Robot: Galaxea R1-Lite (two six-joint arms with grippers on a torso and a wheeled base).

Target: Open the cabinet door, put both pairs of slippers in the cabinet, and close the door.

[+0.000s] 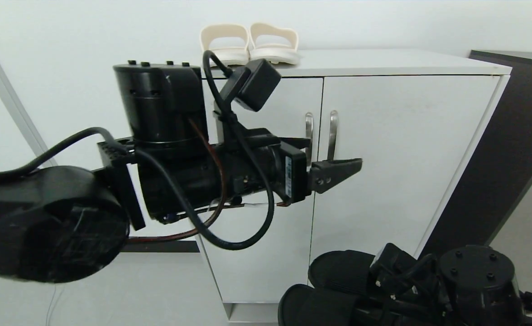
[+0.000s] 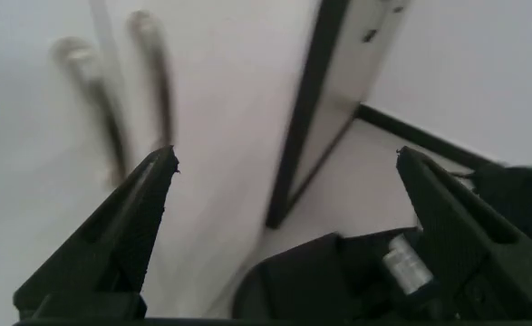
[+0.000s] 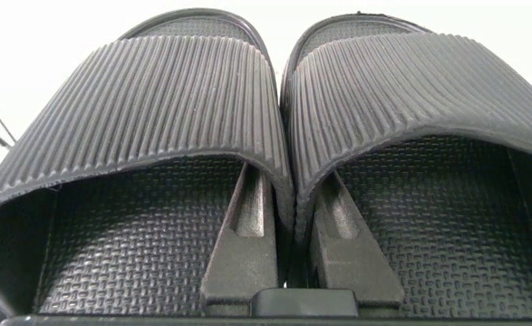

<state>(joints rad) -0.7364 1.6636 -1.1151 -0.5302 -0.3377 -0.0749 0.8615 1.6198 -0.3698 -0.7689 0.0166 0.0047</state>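
Logged left gripper (image 2: 285,154) spread wide, upright door handles (image 1: 333,131) just ahead of its tips. Logged right gripper (image 3: 288,181) clamped on black slippers (image 3: 175,100).

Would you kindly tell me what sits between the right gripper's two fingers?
In the right wrist view, the right gripper pinches the adjoining side walls of the two black ribbed rubber slippers, one finger in each.

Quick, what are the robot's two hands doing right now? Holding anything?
Left gripper: open, holding nothing.
Right gripper: closed on the black slippers, one finger inside each.
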